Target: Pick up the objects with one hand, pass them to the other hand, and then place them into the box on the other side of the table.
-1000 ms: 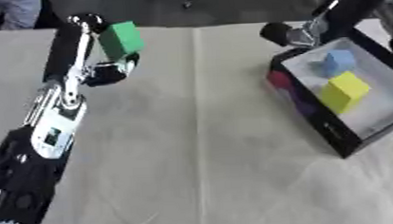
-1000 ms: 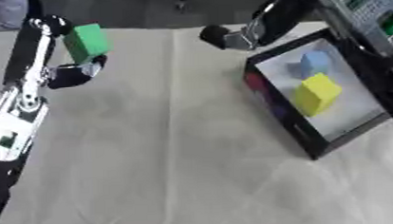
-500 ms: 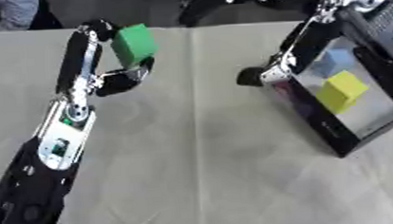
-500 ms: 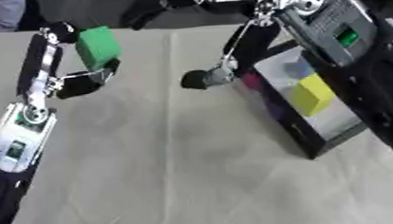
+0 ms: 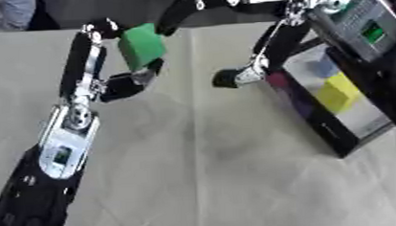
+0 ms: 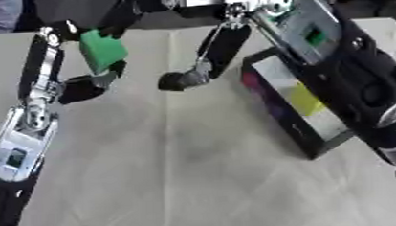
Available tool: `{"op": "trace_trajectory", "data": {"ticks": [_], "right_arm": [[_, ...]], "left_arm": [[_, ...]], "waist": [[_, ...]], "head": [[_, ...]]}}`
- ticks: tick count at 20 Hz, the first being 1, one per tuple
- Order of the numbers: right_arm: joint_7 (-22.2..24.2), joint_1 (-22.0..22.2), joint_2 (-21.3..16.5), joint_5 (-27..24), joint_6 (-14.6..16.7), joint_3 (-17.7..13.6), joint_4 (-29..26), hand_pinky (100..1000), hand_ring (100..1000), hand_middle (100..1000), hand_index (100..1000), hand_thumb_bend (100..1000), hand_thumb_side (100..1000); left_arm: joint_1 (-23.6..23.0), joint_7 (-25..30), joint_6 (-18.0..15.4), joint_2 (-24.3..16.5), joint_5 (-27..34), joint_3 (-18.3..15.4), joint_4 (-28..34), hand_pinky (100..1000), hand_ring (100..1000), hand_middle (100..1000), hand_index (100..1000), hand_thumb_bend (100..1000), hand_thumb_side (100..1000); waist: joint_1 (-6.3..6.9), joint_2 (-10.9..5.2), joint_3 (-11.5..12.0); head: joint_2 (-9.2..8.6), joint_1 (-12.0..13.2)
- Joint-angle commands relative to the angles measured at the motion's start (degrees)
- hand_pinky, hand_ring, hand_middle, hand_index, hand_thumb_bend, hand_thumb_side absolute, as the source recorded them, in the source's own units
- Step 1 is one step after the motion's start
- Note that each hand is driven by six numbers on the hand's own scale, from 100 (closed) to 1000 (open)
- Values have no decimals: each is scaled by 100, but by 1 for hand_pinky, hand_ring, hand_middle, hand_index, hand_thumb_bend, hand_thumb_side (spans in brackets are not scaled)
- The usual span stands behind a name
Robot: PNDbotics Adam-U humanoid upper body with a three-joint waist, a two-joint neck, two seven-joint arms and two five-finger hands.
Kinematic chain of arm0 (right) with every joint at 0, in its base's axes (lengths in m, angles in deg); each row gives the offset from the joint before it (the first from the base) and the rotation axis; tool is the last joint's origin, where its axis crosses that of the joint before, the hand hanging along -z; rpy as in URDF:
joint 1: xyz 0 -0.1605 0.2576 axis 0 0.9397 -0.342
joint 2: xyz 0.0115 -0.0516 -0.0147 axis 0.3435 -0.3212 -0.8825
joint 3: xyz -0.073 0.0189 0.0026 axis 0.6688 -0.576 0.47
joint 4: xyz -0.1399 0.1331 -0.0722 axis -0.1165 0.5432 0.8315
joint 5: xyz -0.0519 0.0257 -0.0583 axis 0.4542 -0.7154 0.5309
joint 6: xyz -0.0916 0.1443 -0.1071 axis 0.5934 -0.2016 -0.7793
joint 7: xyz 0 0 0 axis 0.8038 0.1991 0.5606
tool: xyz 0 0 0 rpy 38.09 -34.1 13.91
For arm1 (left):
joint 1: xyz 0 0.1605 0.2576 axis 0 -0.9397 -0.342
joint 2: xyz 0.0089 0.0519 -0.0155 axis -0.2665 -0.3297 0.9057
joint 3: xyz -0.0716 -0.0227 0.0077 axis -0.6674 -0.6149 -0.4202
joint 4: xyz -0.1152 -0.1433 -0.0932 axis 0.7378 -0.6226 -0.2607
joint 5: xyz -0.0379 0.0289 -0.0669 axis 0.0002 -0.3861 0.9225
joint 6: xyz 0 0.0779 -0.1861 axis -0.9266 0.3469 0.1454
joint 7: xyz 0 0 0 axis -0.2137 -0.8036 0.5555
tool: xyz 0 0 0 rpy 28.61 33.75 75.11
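Green plastic cube (image 5: 141,45) is off the counter, pinched in the left robot hand (image 5: 124,77) over the counter's far left area – thumb curled under it, fingers on the far side. Right robot hand (image 5: 249,69) hangs near the far middle of the grey cloth-covered counter (image 5: 204,172), fingers pointing level toward the left with a dark rounded tip lowest; it holds nothing, and whether its fingers are straight or curled I cannot tell. Cube and right robot hand are near each other but apart, so the handover is judged not yet done.

Black-rimmed shallow box (image 5: 323,128) lies along the right edge, already holding a yellow block (image 5: 341,92) and a pale blue block (image 5: 325,67).

Risks – left hand letting go before the right one closes, so the cube falls; fingers colliding at the transfer; the cube clipping the box rim on placement.
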Motion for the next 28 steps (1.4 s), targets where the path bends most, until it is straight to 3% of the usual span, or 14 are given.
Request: {"op": "trace_trajectory", "data": {"ticks": [1, 10, 15, 21, 28], "right_arm": [[-444, -138, 17, 253, -3, -17, 148, 902, 836, 839, 901, 290, 100], [-1028, -202, 230, 606, -65, 104, 393, 899, 820, 815, 872, 300, 100], [-1096, -196, 311, 891, -3, 167, 367, 892, 802, 773, 832, 388, 100], [-1312, -228, 330, 1088, 131, 191, 385, 882, 782, 714, 785, 388, 100], [-1909, -296, 409, 1549, 280, 200, 740, 874, 770, 692, 769, 389, 100]], "left_arm": [[52, 25, -47, 47, -8, 62, 163, 745, 631, 502, 405, 126, 153], [43, 32, 102, 213, 14, 130, 114, 741, 626, 498, 404, 128, 157], [61, -21, 202, 295, 1, 122, 48, 739, 624, 495, 403, 132, 156], [106, -88, 132, 325, 197, 116, 1, 734, 613, 487, 410, 150, 138], [117, -111, -36, 354, 492, 178, -2, 733, 609, 480, 437, 197, 179]], "waist": [[24, -28, 26], [65, 11, 71], [60, 18, 73], [49, 17, 67], [38, 36, 102]], "head": [[-12, -48], [-12, -111], [-12, -104], [-12, -90], [-12, -106]]}}
